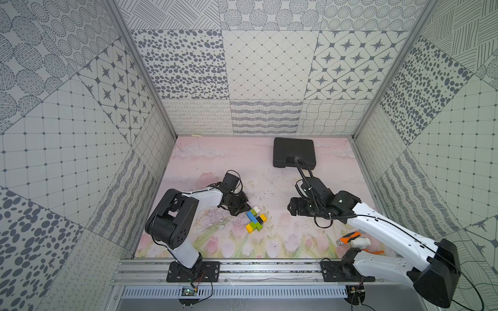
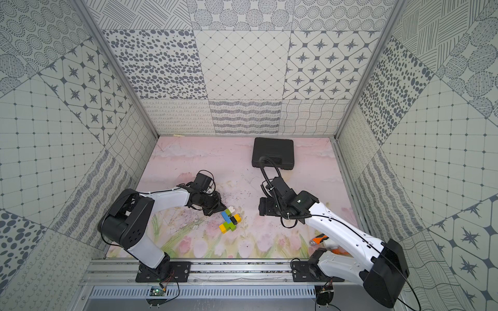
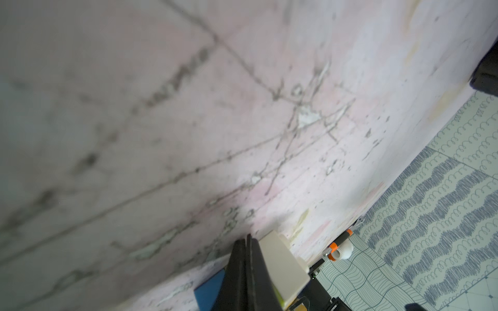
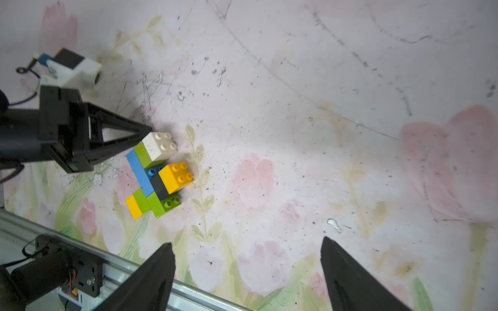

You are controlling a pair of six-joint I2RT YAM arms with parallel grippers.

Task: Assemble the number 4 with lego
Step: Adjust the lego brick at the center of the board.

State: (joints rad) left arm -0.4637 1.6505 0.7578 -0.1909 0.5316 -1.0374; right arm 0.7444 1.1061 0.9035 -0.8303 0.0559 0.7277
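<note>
Quick status from me. The 4 (image 1: 256,222) (image 2: 230,221) (image 4: 157,175) lies flat on the mat (image 1: 210,161), about mid-table and a bit toward the front rail, between my two arms. It shows in both top views, but my right wrist camera gets the best look.

The white brick (image 4: 159,144) is the end nearest the back wall, sitting against a green one. The blue brick (image 4: 140,172) runs along the diagonal. A yellow brick (image 4: 176,176) sits against the black brick (image 4: 160,187), and there's more green and another yellow at the end nearest the rail.

My left gripper (image 1: 250,208) (image 4: 148,132) has its jaws pressed together with nothing between them. The tip is right at the corner of the white brick. It looks like it's touching, but I can't swear to it. From my left wrist, the fingers (image 3: 237,269) are flush against each other with the white brick just beside them.

My right gripper (image 1: 290,210) (image 4: 246,241) has its jaws spread wide and empty. It's well apart from the 4, out on its right side.

Other stuff on the mat: a black case (image 1: 293,152) by the back wall, and a wrench (image 1: 350,237) near my right arm's base, partly hidden under the arm.
</note>
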